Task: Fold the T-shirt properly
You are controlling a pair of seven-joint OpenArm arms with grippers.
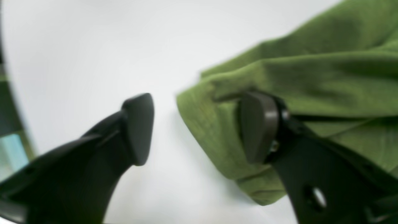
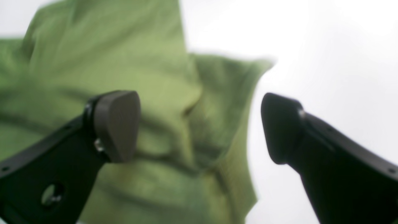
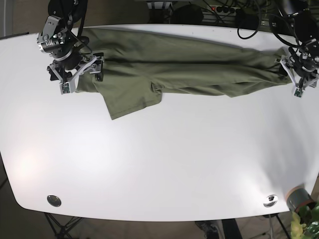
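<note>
Jaws stand apart on both sides: our left gripper (image 1: 196, 127) straddles one end corner of the green T-shirt (image 3: 174, 67), our right gripper (image 2: 200, 127) the opposite end, neither pinching cloth. We judge that this readies matching corner grasps, since the shirt lies stretched in a long band along the white table's (image 3: 159, 164) far edge.

The green T-shirt (image 3: 174, 67) stretches across the far strip of the white surface (image 3: 159, 159), leaving the near part open for passage. A sleeve flap (image 3: 132, 99) juts toward the middle. The left tool (image 3: 299, 74) and right tool (image 3: 75, 69), jaws spread, occupy the shirt's two ends.
</note>
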